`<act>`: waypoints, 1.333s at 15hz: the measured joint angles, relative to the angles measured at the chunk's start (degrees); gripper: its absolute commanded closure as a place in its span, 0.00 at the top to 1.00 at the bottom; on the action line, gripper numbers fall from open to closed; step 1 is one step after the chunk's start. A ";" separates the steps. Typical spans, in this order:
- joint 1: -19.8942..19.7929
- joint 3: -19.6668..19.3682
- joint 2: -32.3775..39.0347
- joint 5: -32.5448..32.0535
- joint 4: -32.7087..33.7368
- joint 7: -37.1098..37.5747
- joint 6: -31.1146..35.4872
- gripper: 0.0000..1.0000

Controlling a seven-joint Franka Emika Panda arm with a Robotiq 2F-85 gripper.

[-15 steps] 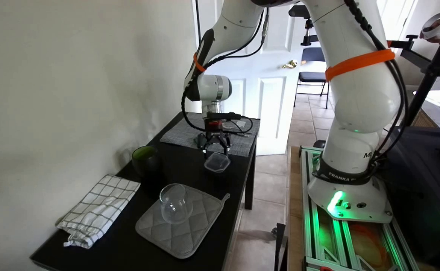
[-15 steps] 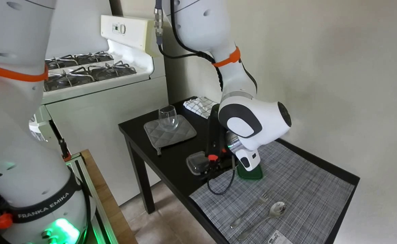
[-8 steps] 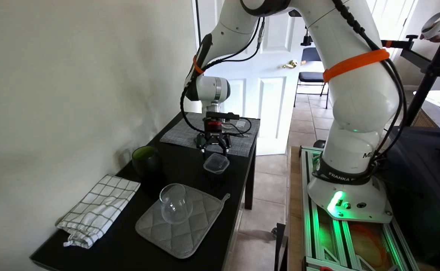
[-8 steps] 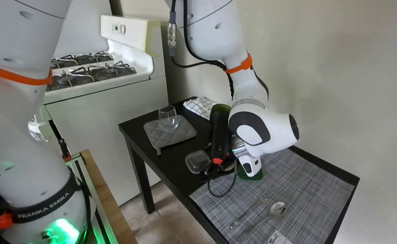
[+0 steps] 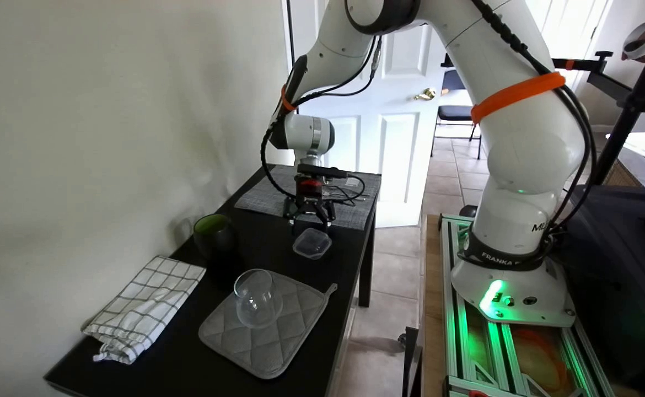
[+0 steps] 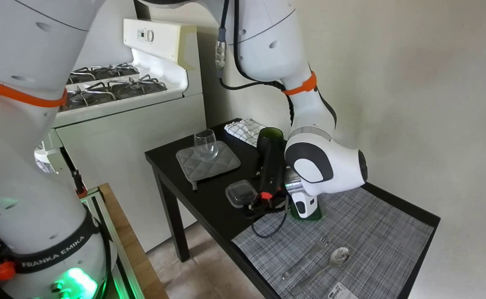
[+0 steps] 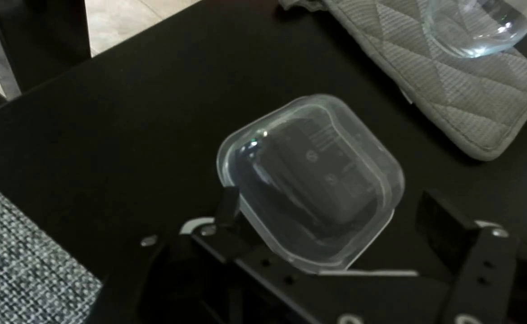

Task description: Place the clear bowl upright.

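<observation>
The clear bowl (image 7: 313, 175) is small, see-through and squarish. It shows in both exterior views (image 5: 312, 243) (image 6: 240, 193) on or just above the black table. I cannot tell for sure which way up it is. My gripper (image 7: 334, 211) has its fingers wide apart in the wrist view. The left finger's tip overlaps the bowl's near edge and seems to touch it. The right finger stands apart from the bowl with a gap. The gripper (image 5: 310, 223) is just behind the bowl in an exterior view. The bowl's nearest corner is partly hidden by the gripper.
A round clear glass (image 5: 258, 300) stands on a grey quilted pot holder (image 5: 278, 353). A dark green cup (image 5: 215, 237) and a checked towel (image 5: 146, 303) lie along the wall side. A green thing (image 6: 306, 212), a fork (image 6: 307, 257) and a spoon (image 6: 324, 268) are on the grey placemat (image 6: 363, 232).
The gripper has moved a little toward the pot holder end of the table. The bowl has shifted slightly the same way along with it. The fingers still look apart.
</observation>
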 measured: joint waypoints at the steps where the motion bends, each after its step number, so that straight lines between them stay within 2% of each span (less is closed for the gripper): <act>1: 0.03 0.00 0.28 0.04 0.19 0.28 -0.36 1.00; 2: 0.05 -0.01 0.54 0.04 0.40 0.57 -0.72 0.84; 5: 0.25 -0.13 1.15 0.04 1.05 1.39 -1.90 0.58; 8: 0.44 -0.23 1.52 0.04 1.41 2.03 -2.58 0.73; 9: 0.50 -0.24 1.56 0.04 1.42 2.14 -2.59 0.87; 11: 0.62 -0.26 1.56 0.04 1.43 2.36 -2.59 0.98; 16: 2.02 -0.28 1.28 -1.17 2.18 2.36 -2.59 1.00; 20: 5.72 -0.33 0.47 -8.48 4.28 4.05 -2.60 1.00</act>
